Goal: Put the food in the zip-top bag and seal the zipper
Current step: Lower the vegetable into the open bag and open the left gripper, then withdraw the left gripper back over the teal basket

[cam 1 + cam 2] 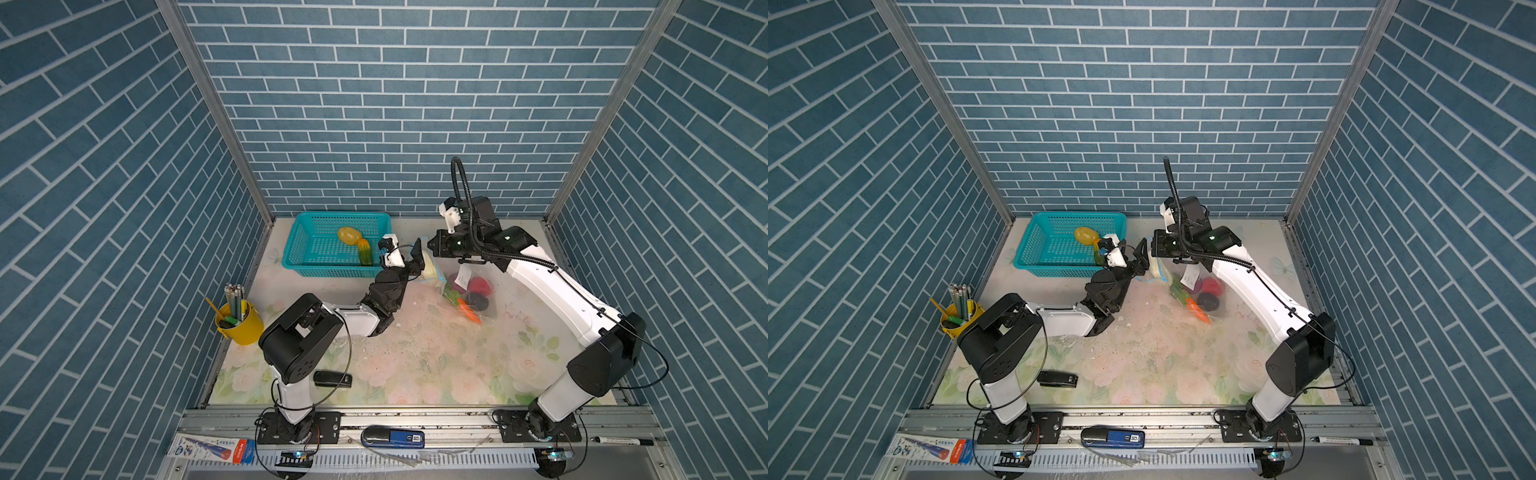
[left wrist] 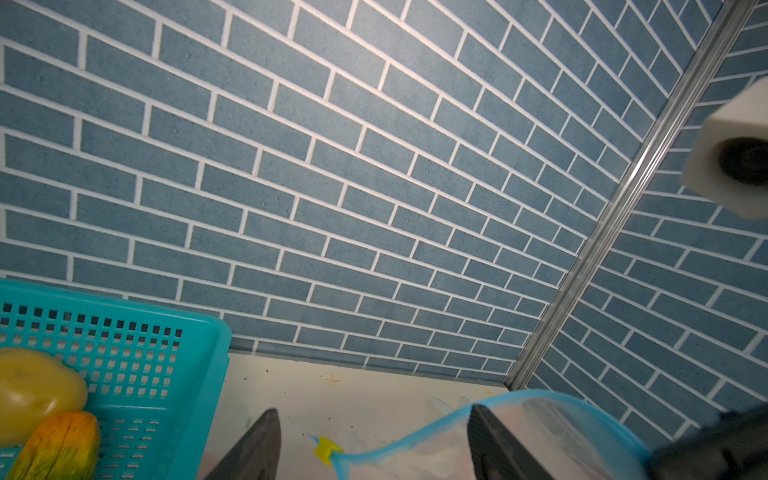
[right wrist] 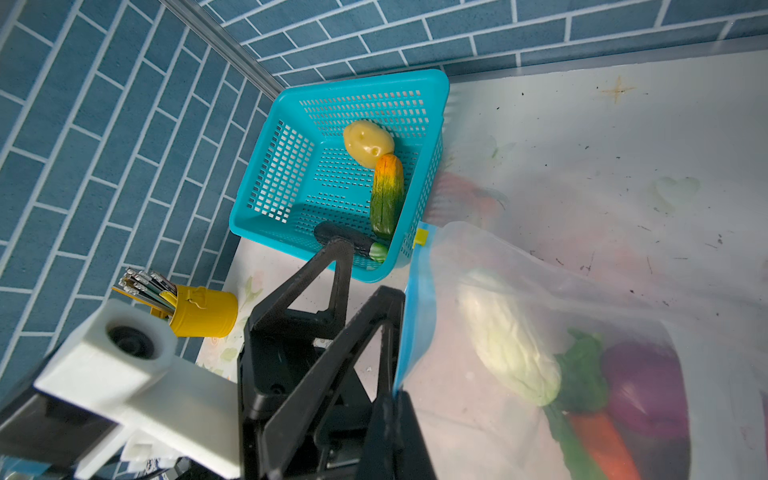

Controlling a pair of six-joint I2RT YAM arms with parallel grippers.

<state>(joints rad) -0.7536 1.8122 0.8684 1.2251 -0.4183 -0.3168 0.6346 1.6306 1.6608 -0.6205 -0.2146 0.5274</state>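
Observation:
The zip-top bag (image 1: 471, 293) lies right of centre, its mouth towards the basket. It holds a white cabbage (image 3: 511, 353), an orange carrot (image 1: 469, 312), a purple onion (image 3: 644, 386), a red piece (image 1: 481, 284) and a dark piece (image 1: 478, 302). The blue zipper (image 3: 417, 316) is unsealed, and its yellow slider (image 2: 326, 449) sits at the end near the basket. My right gripper (image 3: 392, 401) is shut on the zipper edge, lifting it. My left gripper (image 2: 374, 415) is open at the bag mouth, with nothing held. One of its fingers (image 2: 488, 432) is at the raised edge.
The teal basket (image 1: 332, 216) at the back left holds a yellow potato (image 1: 348, 235), a green-orange piece (image 1: 365, 252) and a dark eggplant (image 3: 353, 244). A yellow pencil cup (image 1: 241, 324) stands at the left. A black stapler (image 1: 332, 378) lies near the front.

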